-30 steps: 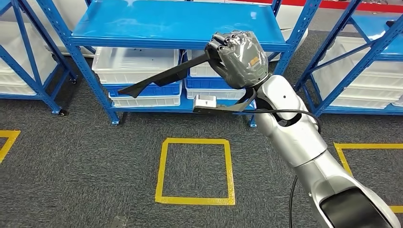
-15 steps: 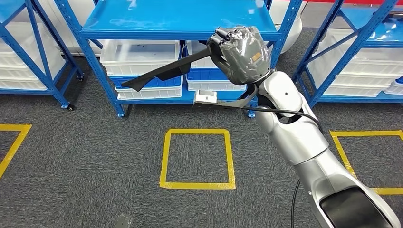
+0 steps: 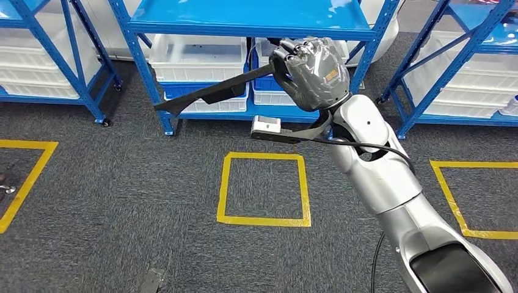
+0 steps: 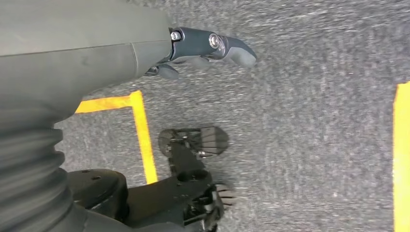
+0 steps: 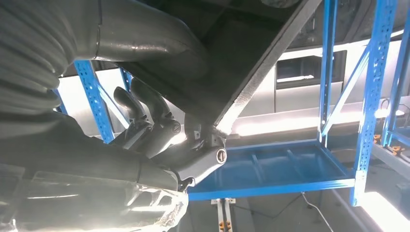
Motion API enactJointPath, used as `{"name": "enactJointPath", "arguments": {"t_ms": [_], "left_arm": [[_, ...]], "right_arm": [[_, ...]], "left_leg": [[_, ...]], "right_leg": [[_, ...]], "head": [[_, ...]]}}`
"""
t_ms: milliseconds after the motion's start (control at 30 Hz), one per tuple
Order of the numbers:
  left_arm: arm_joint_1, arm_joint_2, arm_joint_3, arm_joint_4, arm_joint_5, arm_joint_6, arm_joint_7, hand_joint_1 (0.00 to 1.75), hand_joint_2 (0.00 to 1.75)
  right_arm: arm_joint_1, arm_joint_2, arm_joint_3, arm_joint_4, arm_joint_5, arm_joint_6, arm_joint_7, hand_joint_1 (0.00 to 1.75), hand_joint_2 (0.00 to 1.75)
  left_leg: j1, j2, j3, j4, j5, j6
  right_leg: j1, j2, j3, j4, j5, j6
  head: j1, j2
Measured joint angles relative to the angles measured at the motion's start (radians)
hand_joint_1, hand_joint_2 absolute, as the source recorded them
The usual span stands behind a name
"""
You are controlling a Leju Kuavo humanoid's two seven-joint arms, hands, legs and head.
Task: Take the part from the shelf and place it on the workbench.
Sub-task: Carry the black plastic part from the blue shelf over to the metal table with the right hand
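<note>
The right hand (image 3: 313, 72) is closed around one end of the part (image 3: 207, 95), a long, flat black piece. The piece sticks out to the side of the hand, in the air in front of the blue shelf (image 3: 244, 17), and touches no board of it. I think the hand holds it by the end because the piece is long and thin; in this way the rest stays free of the arm (but a long piece held at one end can swing or turn in the grip). From the wrist camera the dark fingers (image 5: 145, 113) are wrapped under the black part (image 5: 261, 67), so the grip looks firm.

The white bins (image 3: 198, 58) stand on the lower level of the shelf, behind the part. On the grey floor below there is a square of yellow tape (image 3: 264, 189).

The left hand (image 4: 208, 46) hangs down over the floor with nothing in it, its fingers loosely apart.

The part is already off the shelf; no workbench is to be seen, so the carrying is probably the step now.
</note>
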Motion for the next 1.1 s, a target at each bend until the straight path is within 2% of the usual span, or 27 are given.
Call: {"name": "enactJointPath", "arguments": {"t_ms": [33,67,133,167,200,267,333,367,400,433,500,533,567,600,633,667,700,767,800,833,900,933,967,1033,1067,1100], "left_arm": [[0.000,0.000,0.000,0.000,-0.001,0.000,0.000,0.00,1.75],[0.000,0.000,0.000,0.000,-0.003,0.000,0.000,0.00,1.75],[-0.001,-0.001,0.000,0.000,-0.007,0.001,0.000,0.00,1.75],[-0.001,-0.001,0.000,0.000,-0.008,0.001,0.000,0.00,1.75],[-0.002,-0.001,0.000,-0.001,-0.008,0.001,0.001,0.00,1.75],[-0.003,-0.002,0.000,-0.001,-0.009,0.002,0.001,0.00,1.75],[-0.003,-0.002,0.000,-0.001,-0.010,0.003,0.002,0.00,1.75],[-0.002,-0.002,0.000,0.000,-0.010,0.003,0.003,0.00,1.75],[-0.001,-0.002,0.000,0.000,-0.010,0.003,0.004,0.00,1.75],[0.001,-0.002,0.000,0.001,-0.010,0.003,0.004,0.00,1.75],[0.004,-0.001,0.000,0.001,-0.010,0.003,0.005,0.00,1.75],[0.004,-0.001,0.000,0.001,-0.010,0.003,0.005,0.00,1.75],[0.003,0.000,0.000,0.001,-0.011,0.003,0.005,0.00,1.75],[0.003,0.000,0.000,0.001,-0.011,0.003,0.005,0.00,1.75],[0.003,0.000,0.000,0.001,-0.011,0.003,0.005,0.00,1.75],[0.003,0.000,0.001,0.001,-0.012,0.003,0.005,0.00,1.75],[0.003,0.000,0.001,0.001,-0.013,0.003,0.005,0.00,1.75],[0.000,0.001,0.001,0.000,-0.014,0.003,0.004,0.00,1.75],[-0.002,0.001,0.001,-0.001,-0.014,0.003,0.002,0.00,1.75],[-0.004,0.001,0.001,-0.002,-0.014,0.003,0.001,0.00,1.75],[-0.005,0.002,0.001,-0.002,-0.015,0.003,0.000,0.00,1.75],[-0.007,0.002,0.002,-0.002,-0.015,0.002,0.000,0.00,1.75],[-0.009,0.002,0.002,-0.002,-0.015,0.002,0.000,0.00,1.75],[-0.013,0.001,0.003,-0.003,-0.015,0.001,0.000,0.00,1.75],[-0.014,0.001,0.004,-0.003,-0.015,0.001,0.000,0.00,1.75],[-0.014,0.001,0.004,-0.003,-0.016,0.000,0.000,0.00,1.75]], "right_arm": [[0.001,0.000,0.000,0.001,0.001,0.000,0.000,1.54,1.75],[0.003,0.000,-0.001,0.001,0.004,0.000,0.001,1.54,1.75],[0.006,0.000,-0.002,0.001,0.010,0.000,0.003,1.54,1.75],[0.006,0.000,-0.003,-0.001,0.014,0.000,0.005,1.54,1.75],[0.006,0.001,-0.004,-0.003,0.016,0.000,0.005,1.54,1.75],[0.006,0.003,-0.007,-0.009,0.019,0.001,0.007,1.54,1.75],[0.008,0.003,-0.009,-0.010,0.020,0.003,0.008,1.54,1.75],[0.011,0.003,-0.009,-0.010,0.020,0.004,0.008,1.54,1.75],[0.013,0.003,-0.009,-0.009,0.020,0.005,0.009,1.54,1.75],[0.015,0.004,-0.009,-0.009,0.020,0.006,0.009,1.54,1.75],[0.016,0.006,-0.010,-0.009,0.020,0.009,0.009,1.54,1.75],[0.016,0.006,-0.010,-0.009,0.020,0.010,0.009,1.54,1.75],[0.017,0.006,-0.011,-0.009,0.020,0.011,0.009,1.54,1.75],[0.019,0.006,-0.011,-0.009,0.020,0.011,0.009,1.54,1.75],[0.022,0.006,-0.011,-0.009,0.020,0.012,0.009,1.54,1.75],[0.024,0.005,-0.012,-0.009,0.020,0.013,0.009,1.54,1.75],[0.026,0.004,-0.012,-0.009,0.020,0.014,0.009,1.54,1.75],[0.026,0.002,-0.016,-0.010,0.019,0.015,0.009,1.54,1.75],[0.025,0.001,-0.019,-0.010,0.018,0.017,0.007,1.54,1.75],[0.024,0.000,-0.021,-0.011,0.016,0.018,0.005,1.54,1.75],[0.022,-0.003,-0.023,-0.010,0.009,0.020,0.000,1.54,1.75],[0.021,-0.005,-0.024,-0.009,0.006,0.020,-0.002,1.54,1.75],[0.020,-0.007,-0.026,-0.008,0.004,0.019,-0.004,1.54,1.75],[0.019,-0.011,-0.029,-0.005,0.001,0.016,-0.005,1.54,1.75],[0.019,-0.013,-0.029,-0.003,0.000,0.015,-0.005,1.54,1.75],[0.021,-0.014,-0.030,-0.002,-0.001,0.014,-0.006,1.54,1.75]], "left_leg": [[0.000,0.000,-0.018,0.000,0.014,-0.001],[-0.001,0.000,-0.037,0.001,0.030,-0.004],[-0.001,0.000,-0.067,0.001,0.055,-0.009],[-0.001,-0.001,-0.078,0.002,0.067,-0.014],[-0.002,-0.001,-0.084,0.001,0.078,-0.020],[-0.002,-0.002,-0.088,-0.009,0.101,-0.033],[0.000,-0.002,-0.087,-0.024,0.124,-0.043],[0.002,-0.002,-0.091,-0.025,0.123,-0.047],[0.004,-0.002,-0.099,-0.015,0.101,-0.049],[0.006,-0.002,-0.108,0.008,0.063,-0.052],[0.007,-0.001,-0.134,0.107,-0.041,-0.056],[0.007,-0.002,-0.145,0.169,-0.079,-0.059],[0.007,-0.002,-0.152,0.227,-0.101,-0.061],[0.007,-0.002,-0.150,0.266,-0.105,-0.063],[0.007,-0.002,-0.136,0.280,-0.095,-0.063],[0.007,-0.002,-0.108,0.265,-0.075,-0.062],[0.007,-0.002,-0.064,0.222,-0.057,-0.060],[0.004,-0.004,0.029,0.105,-0.067,-0.052],[0.000,-0.005,0.057,0.061,-0.080,-0.046],[-0.005,-0.007,0.069,0.037,-0.091,-0.039],[-0.008,-0.005,0.066,0.019,-0.073,-0.022],[-0.007,-0.003,0.061,0.009,-0.059,-0.013],[-0.005,0.000,0.053,-0.002,-0.041,-0.004],[-0.003,0.004,0.027,-0.015,-0.008,0.004],[-0.002,0.005,0.010,-0.016,0.007,0.005],[-0.001,0.006,-0.008,-0.016,0.021,0.002]], "right_leg": [[0.000,0.002,0.006,0.037,0.002,0.010],[0.000,0.003,0.030,0.045,0.019,0.022],[-0.001,0.004,0.109,-0.020,0.052,0.033],[0.001,0.004,0.169,-0.094,0.039,0.027],[0.006,0.005,0.213,-0.158,0.015,0.016],[0.015,0.007,0.262,-0.250,-0.023,-0.007],[0.016,0.008,0.249,-0.257,-0.010,-0.018],[0.012,0.007,0.246,-0.257,0.001,-0.025],[0.007,0.006,0.240,-0.258,0.013,-0.034],[0.003,0.004,0.233,-0.258,0.025,-0.044],[0.003,0.003,0.212,-0.256,0.049,-0.059],[0.006,0.003,0.200,-0.256,0.059,-0.061],[0.008,0.003,0.188,-0.254,0.069,-0.062],[0.011,0.003,0.175,-0.253,0.078,-0.062],[0.012,0.003,0.161,-0.250,0.087,-0.061],[0.013,0.004,0.148,-0.246,0.094,-0.059],[0.013,0.004,0.135,-0.241,0.101,-0.055],[0.014,0.005,0.113,-0.231,0.113,-0.046],[0.016,0.004,0.107,-0.228,0.118,-0.040],[0.016,0.003,0.104,-0.227,0.125,-0.033],[0.019,0.002,0.102,-0.232,0.140,-0.019],[0.019,0.003,0.095,-0.228,0.135,-0.016],[0.020,0.004,0.083,-0.213,0.115,-0.017],[0.015,0.007,0.050,-0.125,0.033,-0.025],[0.012,0.007,0.035,-0.060,-0.008,-0.026],[0.007,0.007,0.026,0.001,-0.033,-0.020]], "head": [[0.000,0.000],[0.000,0.000],[0.000,0.000],[0.000,0.000],[-0.002,0.000],[-0.004,0.000],[-0.004,0.000],[-0.005,0.000],[-0.006,0.000],[-0.007,0.000],[-0.008,0.000],[-0.008,0.000],[-0.008,0.000],[-0.008,0.000],[-0.008,0.000],[-0.008,0.000],[-0.008,0.000],[-0.008,0.000],[-0.007,0.000],[-0.007,0.000],[-0.007,0.000],[-0.008,0.000],[-0.006,0.000],[-0.004,0.000],[-0.003,0.000],[-0.003,0.000]]}}
